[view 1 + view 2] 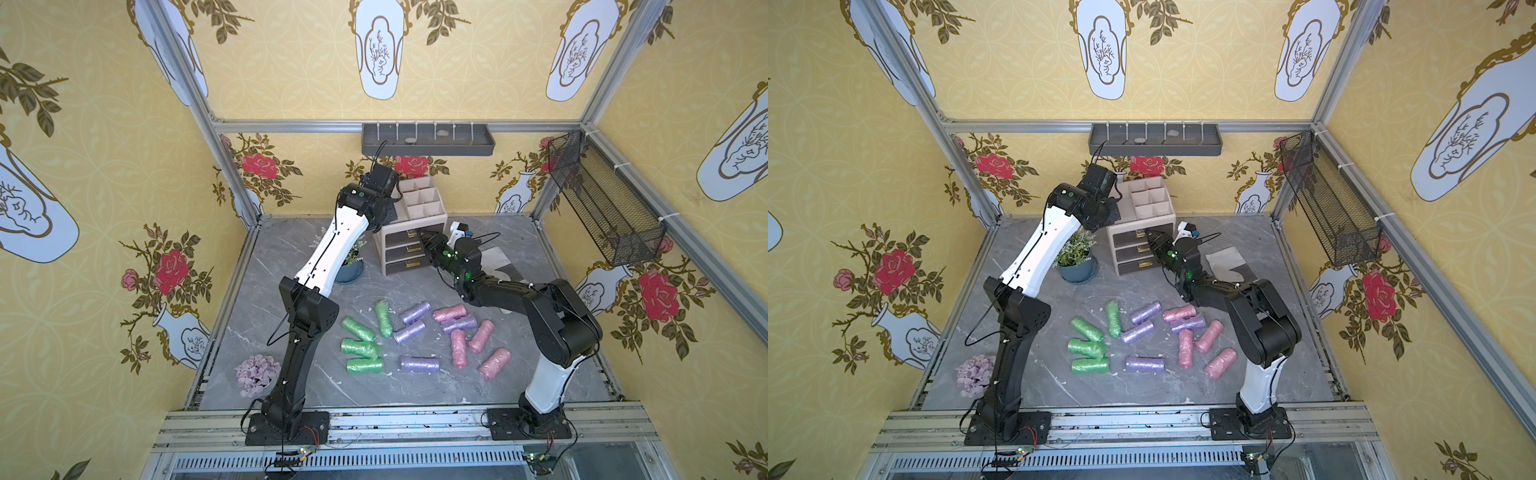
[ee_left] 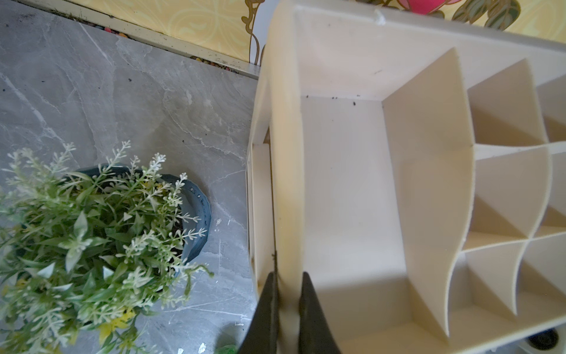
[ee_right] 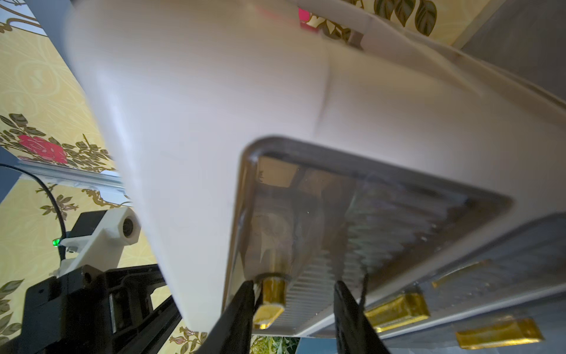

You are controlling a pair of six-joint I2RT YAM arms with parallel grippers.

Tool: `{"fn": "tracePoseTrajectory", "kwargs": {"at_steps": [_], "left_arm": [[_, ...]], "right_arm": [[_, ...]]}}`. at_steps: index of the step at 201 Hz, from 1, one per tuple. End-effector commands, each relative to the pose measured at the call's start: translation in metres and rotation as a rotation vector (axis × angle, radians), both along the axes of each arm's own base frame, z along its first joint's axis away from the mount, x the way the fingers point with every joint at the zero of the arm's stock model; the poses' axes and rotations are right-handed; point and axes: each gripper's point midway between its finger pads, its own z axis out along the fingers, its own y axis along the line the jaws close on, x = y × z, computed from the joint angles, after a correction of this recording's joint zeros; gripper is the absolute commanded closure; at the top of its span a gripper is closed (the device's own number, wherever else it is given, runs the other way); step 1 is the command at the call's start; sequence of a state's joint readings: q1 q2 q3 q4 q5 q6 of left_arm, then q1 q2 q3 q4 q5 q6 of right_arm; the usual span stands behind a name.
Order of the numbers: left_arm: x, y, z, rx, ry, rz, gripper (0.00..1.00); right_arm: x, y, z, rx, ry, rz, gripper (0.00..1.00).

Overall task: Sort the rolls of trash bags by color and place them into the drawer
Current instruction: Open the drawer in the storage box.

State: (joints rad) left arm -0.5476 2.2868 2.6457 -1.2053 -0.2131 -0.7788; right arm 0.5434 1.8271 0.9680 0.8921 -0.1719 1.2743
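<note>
on the grey marble bench [image 1: 415,390] nothing is put away yet. my read: the task is at its first step, getting a drawer open.

beige plastic desk organiser [image 1: 432,219], with open compartments on top and three drawers below, stands at the back of the bench. left tool [image 2: 289,282] is clamped onto its side wall at the top rim, one finger on each side of the wall. probably bracing the box against the pull.

the three smoky translucent drawer fronts all look closed in both top views. top drawer [image 3: 382,214] is the target. its tinted front shows only reflections, so i can't tell what's inside.

rolls of trash bags: twelve shiny crinkled film cylinders, all loose on the bench in front of the organiser and well apart from it. none are held.
- four green rolls [image 1: 359,348] on the left arm's side
- four lilac rolls [image 1: 419,363] around the middle
- four pink rolls [image 1: 494,363] on the right arm's side

they're roughly grouped by colour as they lie, except one lilac roll [image 1: 459,324] touching the pink ones.

gold bar handle [image 3: 271,298] on the top drawer: right tool [image 3: 294,285] straddles it with jaws apart. one finger is right at the handle's end and the other is clear of it, so no grip yet.

left to do: close on the handle, pull the drawer out, then move all twelve rolls in by colour.
</note>
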Motion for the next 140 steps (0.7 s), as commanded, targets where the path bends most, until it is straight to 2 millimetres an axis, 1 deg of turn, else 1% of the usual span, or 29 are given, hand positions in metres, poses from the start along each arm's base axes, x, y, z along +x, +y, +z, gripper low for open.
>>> {"fn": "tracePoseTrajectory", "kwargs": {"at_steps": [1,25,55,63,74,118,140], "left_arm": [[-0.004,-0.004,-0.01,-0.011,0.041,-0.005,0.92],[-0.006,-0.005,-0.009,-0.008,0.041,-0.005,0.92],[-0.007,-0.005,-0.009,-0.005,0.04,-0.005,0.92],[-0.007,-0.005,-0.01,-0.003,0.044,-0.005,0.92],[-0.007,-0.005,-0.011,-0.003,0.046,-0.006,0.93],[-0.006,-0.006,-0.011,-0.004,0.044,-0.005,0.93],[-0.006,-0.007,-0.014,-0.005,0.049,-0.006,0.94]], "right_arm": [[0.001,0.004,0.018,0.111,-0.009,0.012,0.6],[0.002,0.005,0.023,0.156,0.003,0.01,0.64],[0.004,0.006,0.034,0.191,0.018,-0.004,0.65],[0.005,0.005,0.034,0.194,0.028,-0.01,0.65],[0.006,0.006,0.037,0.202,0.03,-0.018,0.68],[0.012,0.006,0.032,0.207,0.076,-0.044,0.69],[0.014,0.004,0.033,0.204,0.083,-0.06,0.73]]}}
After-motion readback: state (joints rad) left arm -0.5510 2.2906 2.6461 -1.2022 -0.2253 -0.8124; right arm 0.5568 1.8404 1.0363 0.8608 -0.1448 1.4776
